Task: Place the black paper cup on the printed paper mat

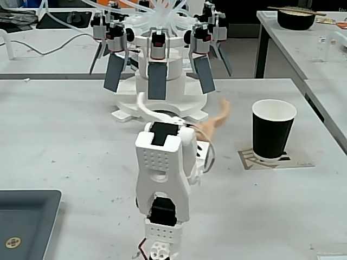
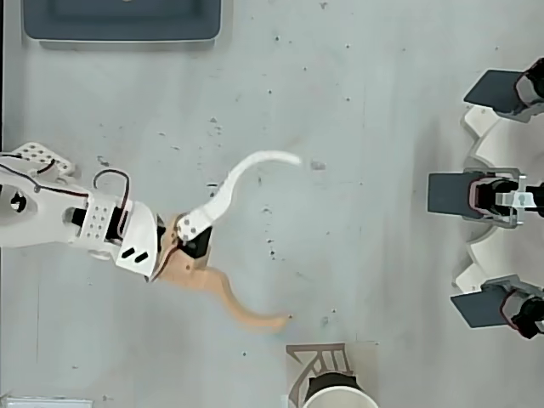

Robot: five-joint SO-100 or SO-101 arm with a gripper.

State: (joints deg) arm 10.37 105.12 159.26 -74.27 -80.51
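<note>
The black paper cup (image 1: 272, 130) stands upright on the printed paper mat (image 1: 301, 161) at the right of the table in the fixed view. In the overhead view the cup's white rim (image 2: 340, 396) and part of its black side show at the bottom edge, with the mat (image 2: 306, 361) peeking out beside it. My gripper (image 2: 291, 240) is open wide, with one curved white finger (image 2: 246, 170) and one orange finger (image 2: 234, 306). It holds nothing and sits apart from the cup, to the cup's left in the fixed view, where the gripper (image 1: 184, 105) points away from the camera.
A dark grey tray (image 1: 24, 222) lies at the table's near left corner and shows again as the tray (image 2: 123, 21) at the overhead view's top. A white device with hanging dark paddles (image 1: 157, 70) stands behind my arm. A dark bowl with chopsticks (image 1: 296, 17) rests on another table.
</note>
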